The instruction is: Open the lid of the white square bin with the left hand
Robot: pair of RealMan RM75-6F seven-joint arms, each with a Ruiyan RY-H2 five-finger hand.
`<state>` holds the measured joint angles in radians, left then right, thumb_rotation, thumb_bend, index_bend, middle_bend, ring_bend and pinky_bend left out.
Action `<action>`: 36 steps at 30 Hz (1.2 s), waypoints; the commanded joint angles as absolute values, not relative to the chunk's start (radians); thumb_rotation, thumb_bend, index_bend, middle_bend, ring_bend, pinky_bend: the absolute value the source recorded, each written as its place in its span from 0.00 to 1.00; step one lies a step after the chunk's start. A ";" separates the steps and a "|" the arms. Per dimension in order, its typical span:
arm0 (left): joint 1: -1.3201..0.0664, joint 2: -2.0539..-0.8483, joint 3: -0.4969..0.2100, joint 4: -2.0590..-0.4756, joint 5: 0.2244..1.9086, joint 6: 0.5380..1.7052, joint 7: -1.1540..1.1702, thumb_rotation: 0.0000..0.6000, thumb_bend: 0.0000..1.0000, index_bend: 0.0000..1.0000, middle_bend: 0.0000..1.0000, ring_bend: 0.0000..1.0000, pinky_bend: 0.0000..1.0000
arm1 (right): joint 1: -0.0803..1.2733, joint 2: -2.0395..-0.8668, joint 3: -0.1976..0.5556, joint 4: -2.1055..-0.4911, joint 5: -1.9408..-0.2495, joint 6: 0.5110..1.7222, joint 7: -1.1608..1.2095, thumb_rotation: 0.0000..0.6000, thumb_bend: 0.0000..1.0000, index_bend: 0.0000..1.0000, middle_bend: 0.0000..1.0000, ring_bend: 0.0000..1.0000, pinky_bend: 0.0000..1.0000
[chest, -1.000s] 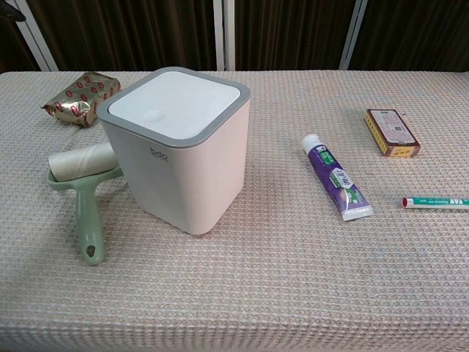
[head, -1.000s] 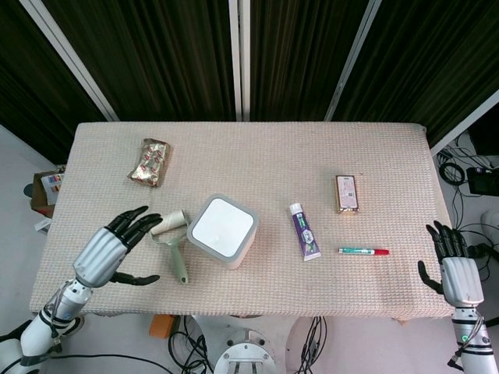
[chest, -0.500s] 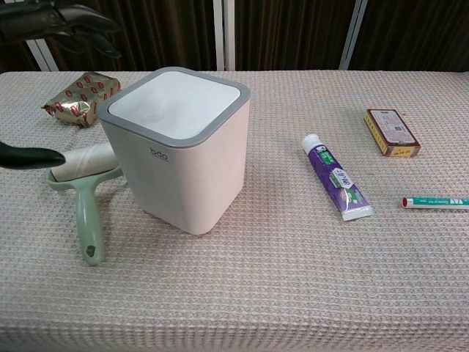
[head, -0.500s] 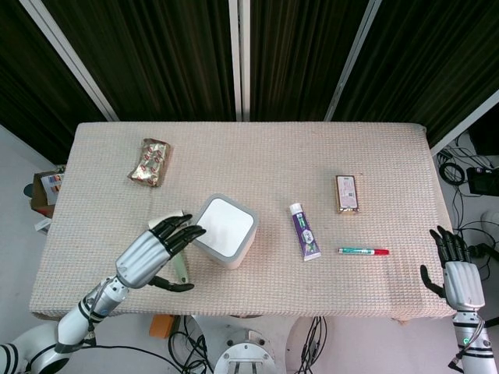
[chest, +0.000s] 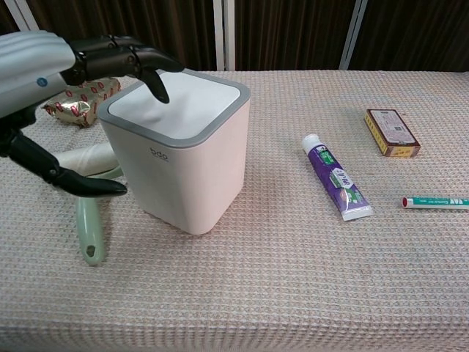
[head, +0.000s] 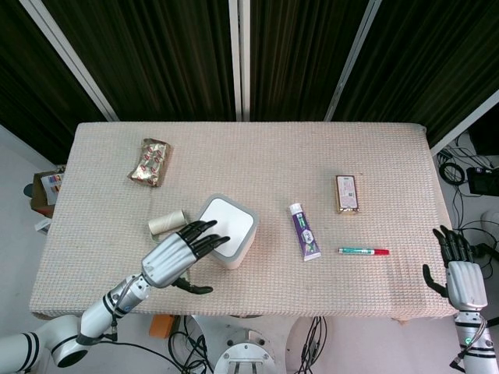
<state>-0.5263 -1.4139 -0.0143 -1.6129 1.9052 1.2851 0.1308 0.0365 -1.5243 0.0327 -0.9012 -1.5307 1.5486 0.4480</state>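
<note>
Your white square bin [chest: 185,158] is a smooth plastic box with rounded corners, a grey rim and a flat white lid [chest: 176,108], which lies flush and closed. It stands left of centre on the tabletop [head: 257,164], whose beige cloth has a waffle weave.

Your left hand [head: 178,253] (silver back, black fingers) is spread and holding nothing. From the head view its fingers [head: 209,236] reach over the bin's near-left edge; from the chest view the fingertips [chest: 157,84] curve down above the lid's left side, and whether they touch it you cannot tell. The thumb [chest: 88,185] juts out lower, beside the bin's left wall and apart from it.

Half a second ago this hand's fingertips were only at the bin's left rim; now they sit over the lid. The lid and bin have not shifted.

Your right hand [head: 454,269] hangs off the tabletop's near-right corner, fingers extended and empty, much as before.

Just left of the bin lies a lint roller [chest: 89,205] with a pale green handle and paper roll, partly hidden by your hand. Further back left is a crinkled gold foil packet [head: 151,161]. To the right lie a purple-and-white toothpaste tube [chest: 336,177], a small brown box [chest: 392,132] and a pen [chest: 435,202] with a red tip.
</note>
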 commanded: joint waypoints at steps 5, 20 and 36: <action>-0.533 -1.424 -0.007 -1.595 1.883 1.274 0.143 0.49 0.11 0.12 0.30 0.07 0.21 | 0.036 -1.520 0.037 -0.901 -1.529 1.549 0.456 1.00 0.36 0.00 0.00 0.00 0.00; -0.535 -1.416 -0.012 -1.596 1.888 1.337 0.146 0.50 0.11 0.12 0.28 0.07 0.21 | 0.034 -1.515 0.041 -0.906 -1.530 1.549 0.462 1.00 0.37 0.00 0.00 0.00 0.00; -0.266 -1.247 0.036 -1.475 1.711 1.626 -0.029 0.49 0.11 0.13 0.17 0.07 0.21 | 0.017 -1.494 0.040 -0.936 -1.539 1.583 0.450 1.00 0.37 0.00 0.00 0.00 0.00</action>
